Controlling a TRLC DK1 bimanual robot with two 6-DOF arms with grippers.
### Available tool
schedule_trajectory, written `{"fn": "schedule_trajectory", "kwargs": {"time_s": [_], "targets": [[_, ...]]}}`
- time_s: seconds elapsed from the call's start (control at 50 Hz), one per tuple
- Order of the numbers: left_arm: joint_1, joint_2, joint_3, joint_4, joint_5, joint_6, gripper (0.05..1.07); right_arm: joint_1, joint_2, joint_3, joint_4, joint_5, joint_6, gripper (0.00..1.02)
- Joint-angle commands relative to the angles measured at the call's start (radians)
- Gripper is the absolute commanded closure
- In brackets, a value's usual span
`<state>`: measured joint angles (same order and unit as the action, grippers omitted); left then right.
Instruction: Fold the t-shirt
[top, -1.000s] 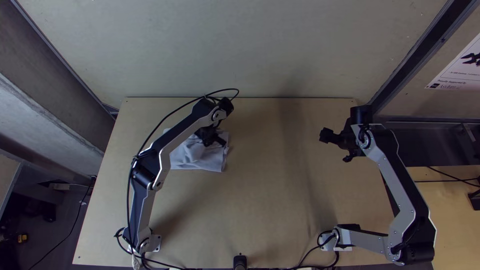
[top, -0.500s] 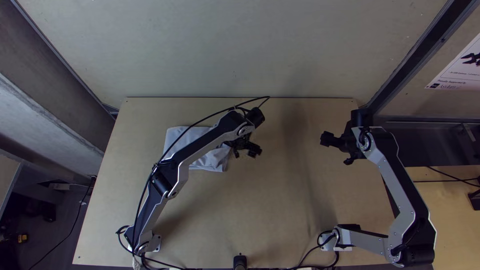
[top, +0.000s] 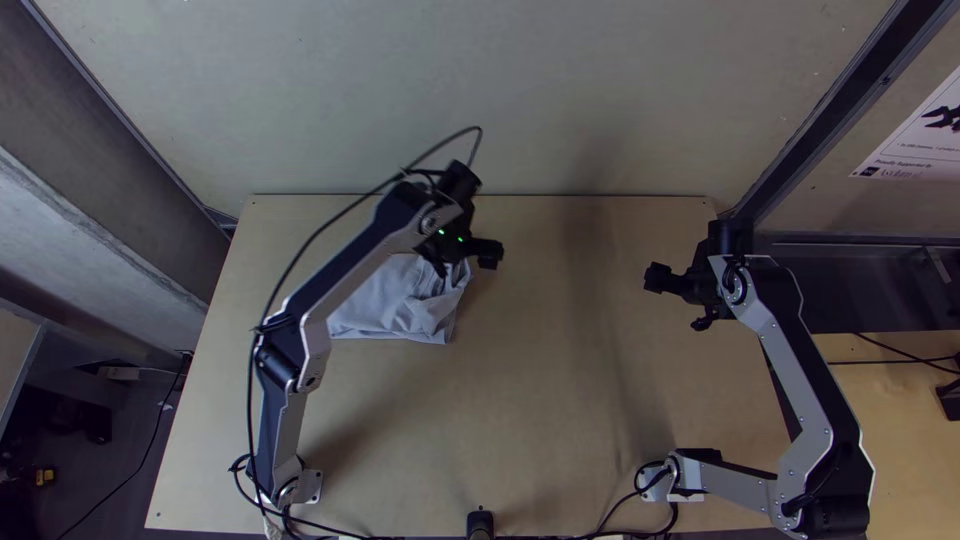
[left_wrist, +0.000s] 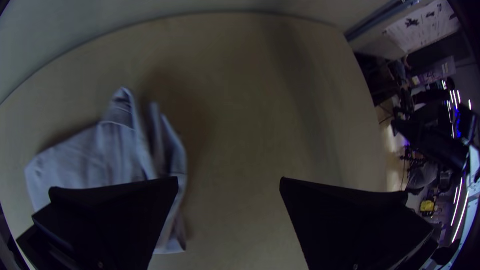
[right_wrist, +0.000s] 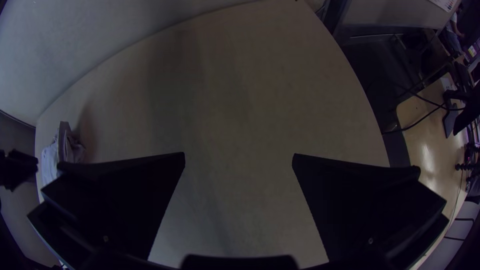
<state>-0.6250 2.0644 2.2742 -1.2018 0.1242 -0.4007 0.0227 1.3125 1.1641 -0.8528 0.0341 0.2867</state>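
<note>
Smooth, pale wooden tabletop (top: 540, 420) bears the grey-blue t-shirt (top: 385, 310) on its left half, a soft, folded, roughly oblong bundle, its long axis side to side, its rumpled, ridged end pointing right. Above that end the left gripper (top: 468, 262) has its flat black jaws spread; well apart, the right gripper (top: 677, 301) gapes too.

Light wooden surface (top: 560, 400): free lane through the middle. Obstacles: rumpled pale-grey cloth (top: 385, 310), left side; silver-and-black left arm (top: 350, 270), passing above it; matching right arm (top: 792, 370), right side.
</note>
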Motion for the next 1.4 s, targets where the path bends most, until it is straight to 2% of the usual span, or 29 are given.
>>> {"fn": "schedule_trajectory", "kwargs": {"time_s": [0.0, 0.1, 0.2, 0.42, 0.6, 0.78, 1.06, 1.38], "targets": [[0.070, -0.098, 0.010, -0.005, 0.011, 0.025, 0.09, -0.010, -0.029, 0.043, 0.014, 0.006, -0.021, 0.04], [0.125, -0.164, -0.021, -0.004, -0.003, 0.085, 0.09, -0.009, -0.042, 0.112, 0.024, 0.006, -0.041, 0.04], [0.186, -0.236, -0.048, 0.001, -0.028, 0.140, 0.09, -0.010, -0.059, 0.175, 0.090, 0.006, -0.086, 0.04], [0.396, -0.400, -0.127, 0.038, -0.038, 0.258, 0.09, -0.038, -0.067, 0.339, 0.219, 0.006, -0.208, 0.04], [0.574, -0.590, -0.305, 0.208, -0.037, 0.393, 0.09, -0.040, -0.099, 0.445, 0.296, 0.004, -0.293, 0.04], [0.674, -0.810, -0.533, 0.444, -0.037, 0.494, 0.09, -0.032, -0.171, 0.480, 0.324, 0.006, -0.322, 0.04], [0.762, -1.118, -0.892, 0.798, -0.037, 0.522, 0.09, -0.030, -0.403, 0.344, 0.353, 0.006, -0.333, 0.04], [0.782, -1.500, -1.368, 1.125, -0.037, 0.534, 0.09, -0.026, -0.742, -0.004, 0.506, 0.006, -0.397, 0.04]]}}
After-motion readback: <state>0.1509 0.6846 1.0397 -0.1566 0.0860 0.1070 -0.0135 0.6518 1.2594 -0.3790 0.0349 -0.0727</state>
